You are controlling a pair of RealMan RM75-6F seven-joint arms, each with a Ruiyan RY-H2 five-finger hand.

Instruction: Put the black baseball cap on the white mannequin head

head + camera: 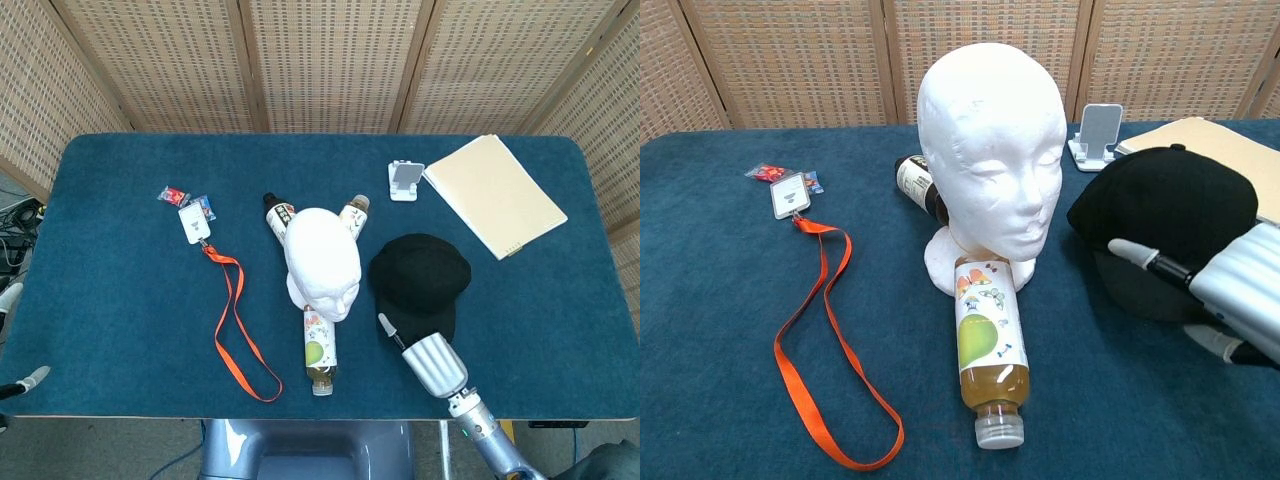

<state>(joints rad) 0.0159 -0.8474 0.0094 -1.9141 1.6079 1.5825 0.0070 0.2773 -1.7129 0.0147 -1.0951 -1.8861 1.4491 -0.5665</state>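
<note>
While my right hand (1230, 305) grips black baseball cap (1165, 225) by brim, crown tilts up off bench (130, 290), just right of white mannequin head (990, 160), ready for lift. Left hand (25, 383) idle at bench edge, grip unclear.

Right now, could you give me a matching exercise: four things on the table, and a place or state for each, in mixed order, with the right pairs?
Things:
1. cap
2. lanyard
3. juice bottle
4. phone stand

Places or states:
A. beside the notebook
B. lying in front of the mannequin head
C. gripped by the right hand
D. orange, left of the head

Pairs: 1-C, 2-D, 3-B, 4-A
</note>
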